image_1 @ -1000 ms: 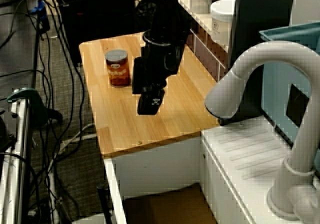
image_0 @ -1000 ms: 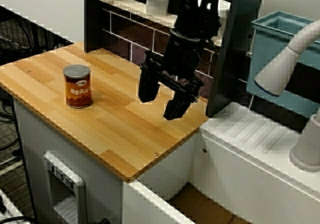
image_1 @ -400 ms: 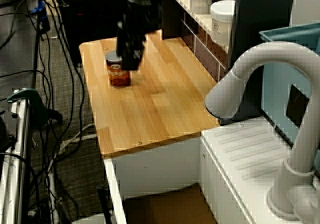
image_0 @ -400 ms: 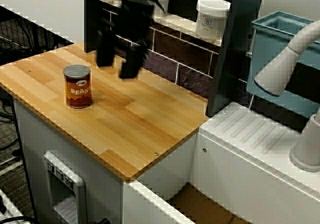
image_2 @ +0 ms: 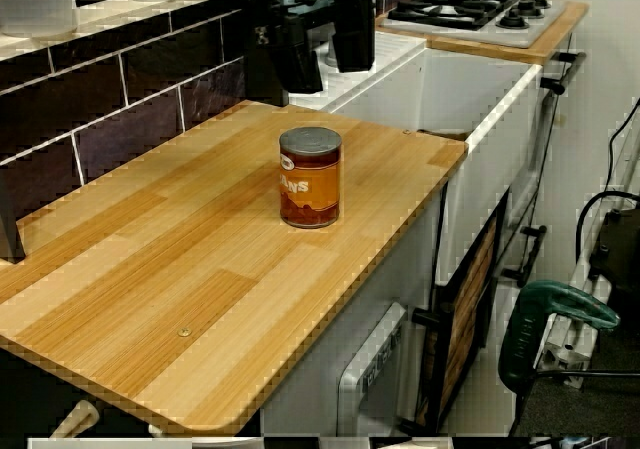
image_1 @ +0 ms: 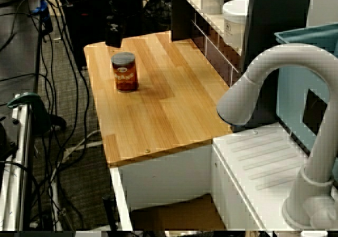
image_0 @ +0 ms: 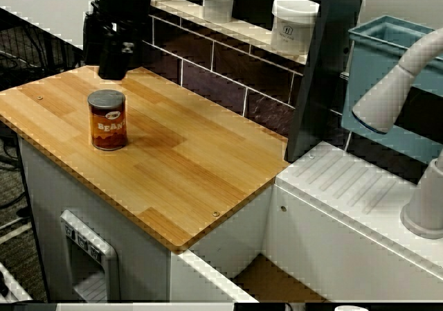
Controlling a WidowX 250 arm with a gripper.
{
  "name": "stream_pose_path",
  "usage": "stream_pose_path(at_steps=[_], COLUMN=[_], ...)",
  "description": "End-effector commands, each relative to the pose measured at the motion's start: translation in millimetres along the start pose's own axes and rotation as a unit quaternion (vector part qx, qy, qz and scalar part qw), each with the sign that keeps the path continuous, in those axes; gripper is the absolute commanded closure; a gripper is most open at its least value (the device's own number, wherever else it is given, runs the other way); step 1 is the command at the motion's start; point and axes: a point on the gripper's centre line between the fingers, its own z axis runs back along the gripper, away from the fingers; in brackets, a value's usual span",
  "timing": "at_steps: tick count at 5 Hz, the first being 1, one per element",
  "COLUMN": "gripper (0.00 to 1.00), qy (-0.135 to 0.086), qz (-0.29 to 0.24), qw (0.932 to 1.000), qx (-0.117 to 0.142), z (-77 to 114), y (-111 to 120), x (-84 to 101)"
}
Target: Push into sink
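Presumably can (image_0: 107,120): rigid, fairly heavy, smooth; upright on table (image_0: 194,179).
Contact: low on its side away from sink (image_0: 360,193).
Gripper (image_2: 318,41): jaws apart, above can.

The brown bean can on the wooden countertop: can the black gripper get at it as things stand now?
Probably yes. The black gripper hangs above the brown bean can; nothing lies between them.

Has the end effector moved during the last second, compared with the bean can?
Yes. The end effector was between the bean can and the sink; now it hangs about above the can. The can has stayed put.
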Motion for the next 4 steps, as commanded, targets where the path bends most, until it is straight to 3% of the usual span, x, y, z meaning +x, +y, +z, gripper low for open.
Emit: stream_pose_path(at_steps=[1,2,4], gripper=[0.0,0.0,0.0], qy=[-0.029,-0.041,-0.036], qz=[-0.196,-0.226,-0.233], qw=[0.9791,0.9725,0.9718], qx=[0.044,0.035,0.015], z=[-10.0,-14.9,-32.8], y=[40.3,55.6,77.8], x=[-17.8,-28.9,-19.1])
